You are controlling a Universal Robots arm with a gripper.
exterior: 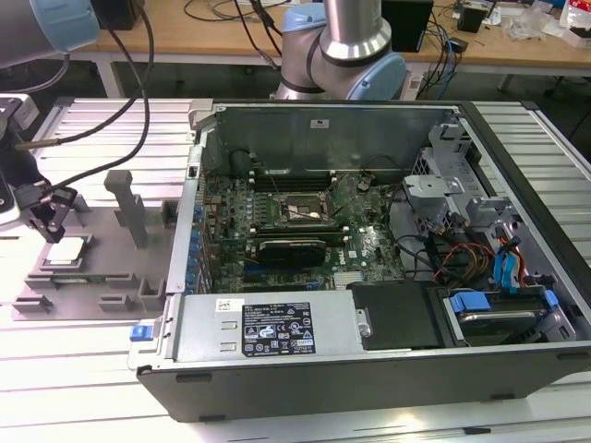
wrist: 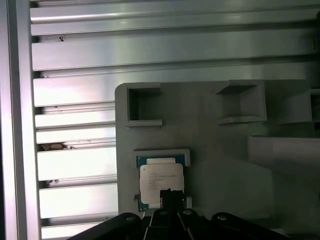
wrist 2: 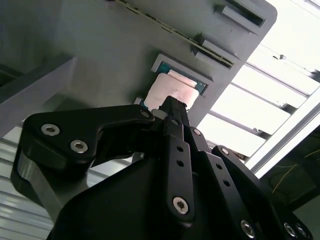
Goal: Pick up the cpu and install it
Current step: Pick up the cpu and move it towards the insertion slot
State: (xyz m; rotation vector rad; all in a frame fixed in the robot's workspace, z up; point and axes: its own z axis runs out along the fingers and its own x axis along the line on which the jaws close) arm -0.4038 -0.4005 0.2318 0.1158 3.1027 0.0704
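The cpu point(exterior: 66, 251), a small square chip with a shiny silver top, lies flat in a recess of the grey tray point(exterior: 102, 277) at the exterior view's left. My gripper point(exterior: 51, 233) hangs just above it, fingers pressed together and nothing between them. In both wrist views the joined fingertips sit over one edge of the cpu point(wrist 2: 170, 92) point(wrist: 160, 177), covering part of it; whether they touch it I cannot tell. The black socket frame point(exterior: 300, 212) lies open on the green motherboard inside the computer case, well to the exterior view's right of the gripper.
The open computer case point(exterior: 369, 351) fills the middle and the exterior view's right, with cables and drive bays inside. Upright grey blocks point(exterior: 125, 198) stand on the tray between the cpu and the case. Ribbed aluminium table slats point(wrist: 150, 50) surround the tray.
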